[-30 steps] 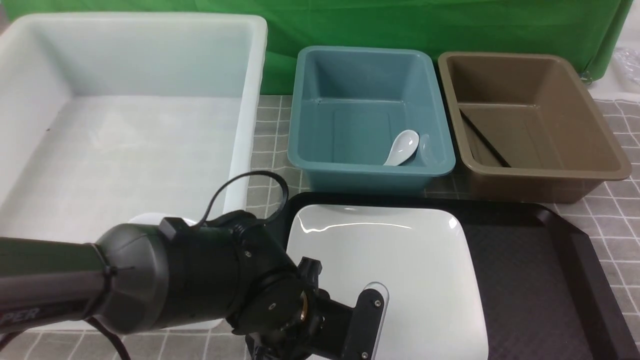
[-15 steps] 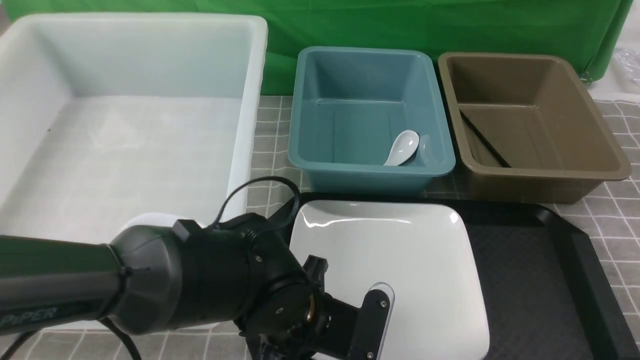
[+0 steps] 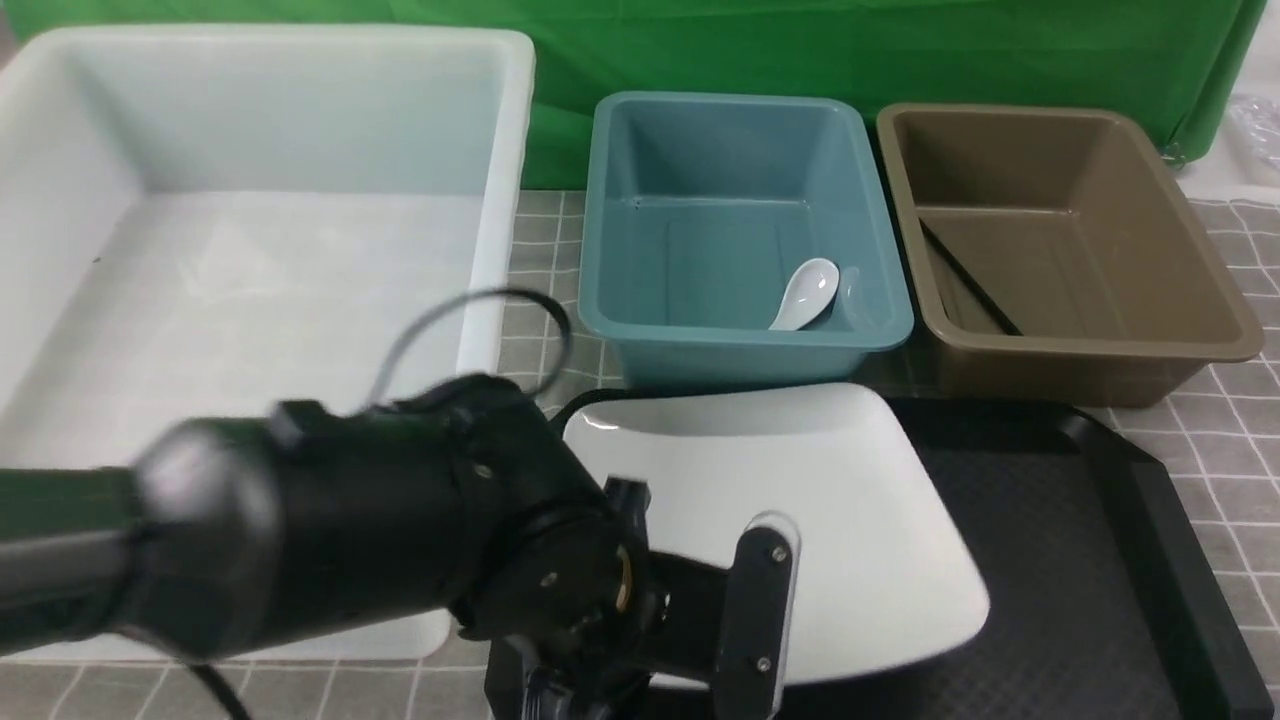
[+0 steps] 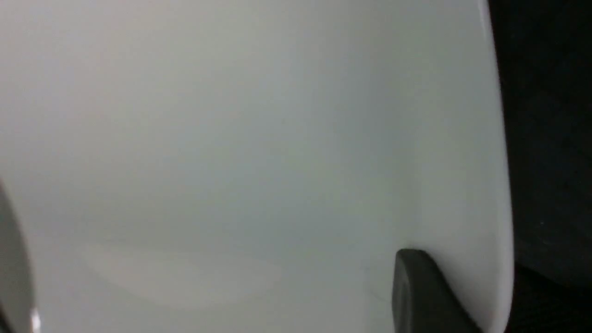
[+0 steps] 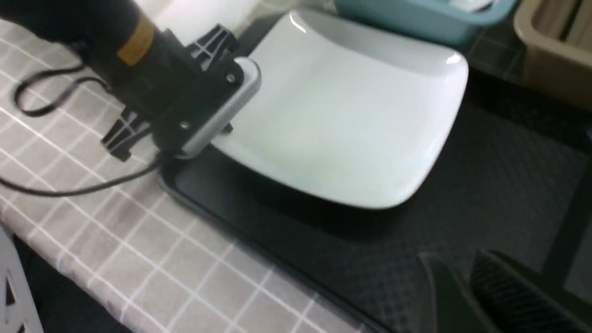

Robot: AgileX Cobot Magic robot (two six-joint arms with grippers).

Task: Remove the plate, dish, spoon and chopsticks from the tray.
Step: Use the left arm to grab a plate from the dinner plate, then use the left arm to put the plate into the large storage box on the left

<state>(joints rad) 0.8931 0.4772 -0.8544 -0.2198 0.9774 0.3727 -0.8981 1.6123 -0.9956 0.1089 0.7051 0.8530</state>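
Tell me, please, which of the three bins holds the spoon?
The teal bin, in the middle: the white spoon lies in its near right corner. The brown bin beside it holds chopsticks.

Plate (image 3: 800,490): glossy white, square, clamped at its near edge in the left gripper (image 3: 775,605), tilted, its near side raised off the black tray (image 3: 1090,560). White spoon (image 3: 805,293) and black chopsticks (image 3: 968,278) lie well beyond that gripper, off the tray.

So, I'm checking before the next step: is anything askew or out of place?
Only the plate: it is tilted up over the tray, pinched at its near left edge by the left tool. Nothing looks spilled or broken.
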